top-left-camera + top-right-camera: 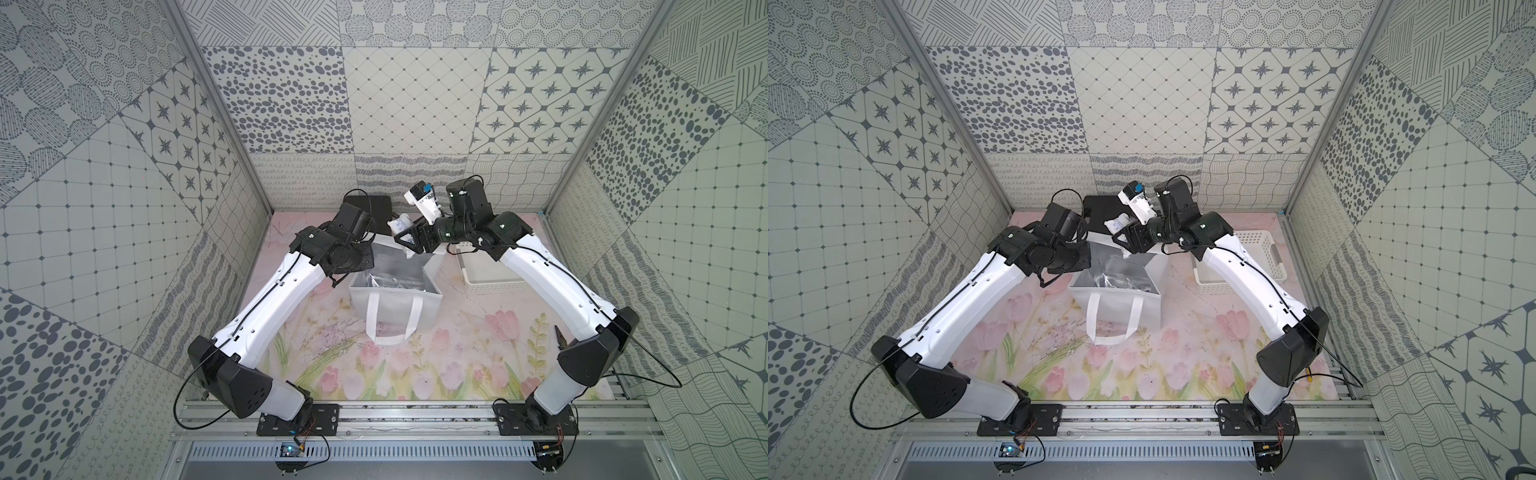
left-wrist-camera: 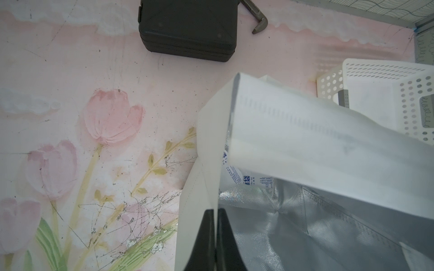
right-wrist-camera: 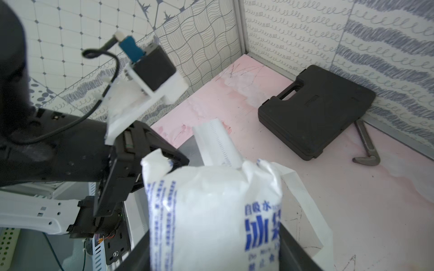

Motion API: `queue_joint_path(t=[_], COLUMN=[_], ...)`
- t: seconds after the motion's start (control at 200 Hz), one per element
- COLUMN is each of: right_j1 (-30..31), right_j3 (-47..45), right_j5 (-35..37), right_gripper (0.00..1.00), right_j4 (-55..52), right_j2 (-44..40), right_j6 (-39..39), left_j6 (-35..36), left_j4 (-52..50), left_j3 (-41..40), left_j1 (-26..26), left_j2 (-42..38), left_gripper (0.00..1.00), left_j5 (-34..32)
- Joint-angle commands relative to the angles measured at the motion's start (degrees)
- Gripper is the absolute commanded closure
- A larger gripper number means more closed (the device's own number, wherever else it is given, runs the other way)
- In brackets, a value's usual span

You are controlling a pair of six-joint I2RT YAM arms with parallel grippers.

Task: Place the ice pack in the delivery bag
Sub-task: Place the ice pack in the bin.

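The ice pack [image 3: 211, 206] is clamped in the right claw [image 3: 216, 253], spread to its width, just above the far rim of the delivery bag [image 1: 395, 307], whose edge is pinched by the closed left claw [image 2: 215, 215].

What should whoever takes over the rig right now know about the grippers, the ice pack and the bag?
Left gripper: shut on the delivery bag at its side edge, holding it open.
Right gripper: shut on the ice pack, raised over the bag's far side.
Done: pack picked up, bag upright and open.
Left: lower the pack into the foil-lined opening, release it, then let go of the bag.
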Motion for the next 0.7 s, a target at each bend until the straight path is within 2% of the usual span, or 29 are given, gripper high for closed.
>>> queue_joint_path(t=[0.0,0.31,0.435,0.55,0.62,0.695], right_j1=[1.56,4.93,5.72,6.37,6.42,6.38], right_j3=[-2.19,-3.57,-3.69,-3.79,-3.71,-3.39], right_j5=[-0.27,9.46,13.82,17.64,18.37,19.16], right_gripper=[0.6,0.6,0.56,0.48,0.3,0.17], right_j4=[1.79,-2.69,-2.82,-2.84,-2.75,-2.76], right_j2=[-0.66,7.51,10.9,13.3,14.28,14.57], right_j6=[-4.57,-9.65,-10.03,-10.49,-10.11,-9.28], left_j6=[0.76,0.7,0.5,0.52,0.44,0.28], left_j4=[0.28,0.41,0.57,0.6,0.68,0.73], left_j3=[1.53,1.39,1.19,1.1,1.01,0.84], left_j1=[0.31,0.37,0.36,0.31,0.33,0.28], left_j2=[0.65,0.17,-0.12,-0.13,-0.07,-0.16], left_gripper=[1.0,1.0,1.0,1.0,1.0,1.0], left_j5=[0.85,1.51,1.67,1.78,1.93,1.89])
